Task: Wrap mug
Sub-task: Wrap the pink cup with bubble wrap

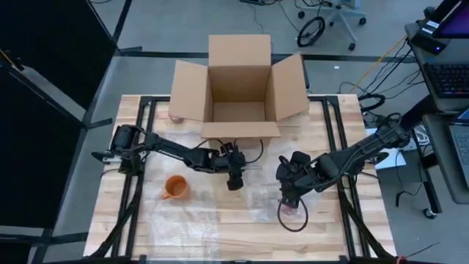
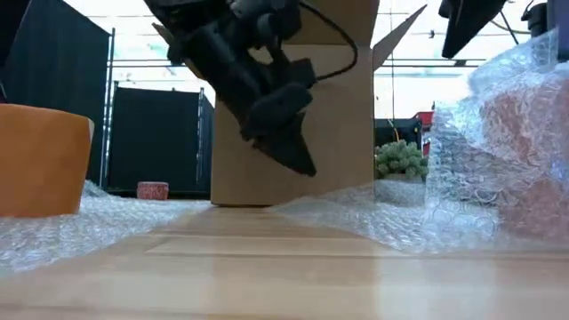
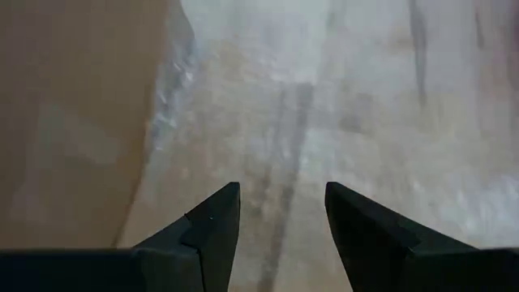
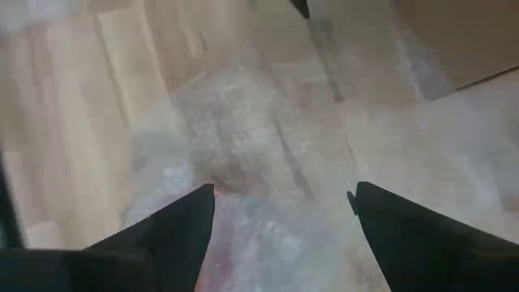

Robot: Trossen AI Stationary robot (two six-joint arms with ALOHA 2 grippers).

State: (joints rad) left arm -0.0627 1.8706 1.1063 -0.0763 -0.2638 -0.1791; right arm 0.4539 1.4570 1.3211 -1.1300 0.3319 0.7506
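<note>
With the left gripper (image 1: 234, 183) held open and empty over the bubble wrap (image 1: 220, 209) and the right gripper (image 1: 287, 196) likewise open, a low, square pinch of the sheet was judged necessary before folding toward the orange mug (image 1: 176, 188).

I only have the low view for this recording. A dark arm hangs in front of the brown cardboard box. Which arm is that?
Observer: The left arm. From above, its jaws hover over the clear bubble wrap sheet, just in front of the open brown cardboard box.
Operator: Are its jaws open?
Observer: Yes. The left wrist view shows them apart, with nothing between them.
Operator: And the wrapped lump on my right?
Observer: The right arm is directly above that reddish bubble-wrapped bundle, with its jaws open.
</note>
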